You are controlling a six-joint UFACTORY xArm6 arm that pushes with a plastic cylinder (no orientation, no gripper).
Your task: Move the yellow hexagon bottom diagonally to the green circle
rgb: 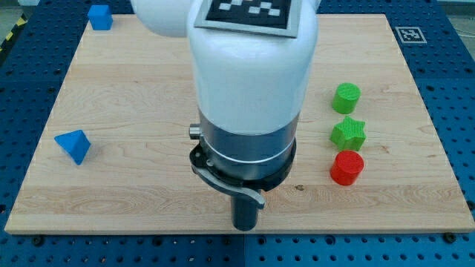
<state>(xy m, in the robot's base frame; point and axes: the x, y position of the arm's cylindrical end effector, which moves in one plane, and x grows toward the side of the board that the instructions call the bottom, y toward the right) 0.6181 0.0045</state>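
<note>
Wooden board is filling the shot, pale grain, sitting on a blue perforated bench that is showing round the edges. And the arm is dominating the middle here, a big white housing with a black-and-white marker tag on top, dropping down through a grey collar into the dark rod. My tip is sitting right down at the bottom edge of the table, roughly at its midpoint, pressing on bare wood with no block touching it. No jaws on this rig, just the plain rod, so nothing is being grasped.

Over by the right edge, three blocks are lining up in a column: the green circle at the top, the green star just below it, and the red cylinder just below that, the star and the red one close to touching. All three are standing well apart from my tip, up and to the view's right of it.

Across at the left edge, a blue triangular block is lying on its own, and another blue block is tucked up in the top-left corner, shape hard to call.

The yellow hexagon is not showing anywhere; the arm's bulk is covering the centre of the board, so I cannot tell where it is lying.
</note>
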